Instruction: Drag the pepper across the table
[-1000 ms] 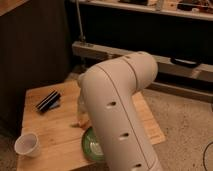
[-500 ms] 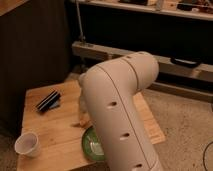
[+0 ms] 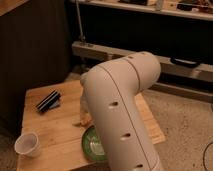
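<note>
Desk seen near to far. A white cup stands at the near left corner. A green plate lies by the near edge, partly hidden by the white arm. At mid-desk the gripper, mostly hidden behind the arm, is closed and points down. The orange end of the pepper shows just below it; whether it is clamped cannot be told. Bare planks lie between pepper, cup and left edge. A dark striped packet rests near the far left corner.

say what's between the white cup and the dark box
Only bare table, camera view; the shut gripper sits by the pepper, behind the arm.
</note>
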Robot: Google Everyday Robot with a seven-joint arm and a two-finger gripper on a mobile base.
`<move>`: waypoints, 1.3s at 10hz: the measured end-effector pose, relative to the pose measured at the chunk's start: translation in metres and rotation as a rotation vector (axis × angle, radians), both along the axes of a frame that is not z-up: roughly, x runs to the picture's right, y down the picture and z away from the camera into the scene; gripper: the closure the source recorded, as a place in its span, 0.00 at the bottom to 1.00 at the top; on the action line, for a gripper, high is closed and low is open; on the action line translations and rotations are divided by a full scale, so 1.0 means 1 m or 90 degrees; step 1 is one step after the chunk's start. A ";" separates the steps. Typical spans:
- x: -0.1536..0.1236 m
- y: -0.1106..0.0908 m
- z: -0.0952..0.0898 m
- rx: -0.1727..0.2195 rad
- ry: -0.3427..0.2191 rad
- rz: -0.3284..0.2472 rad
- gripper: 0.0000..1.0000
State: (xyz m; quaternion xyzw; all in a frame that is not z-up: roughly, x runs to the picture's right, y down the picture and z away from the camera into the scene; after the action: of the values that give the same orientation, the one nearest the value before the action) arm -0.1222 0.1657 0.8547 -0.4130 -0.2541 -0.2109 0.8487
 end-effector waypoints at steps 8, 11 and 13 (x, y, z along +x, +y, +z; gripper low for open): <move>0.018 -0.003 0.004 0.001 0.019 0.010 0.89; 0.020 -0.006 0.003 0.003 0.019 0.010 0.89; 0.025 -0.006 0.004 0.003 0.024 0.013 0.89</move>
State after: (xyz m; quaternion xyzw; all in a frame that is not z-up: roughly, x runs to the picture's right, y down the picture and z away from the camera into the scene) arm -0.0976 0.1596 0.8585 -0.4119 -0.2419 -0.1952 0.8566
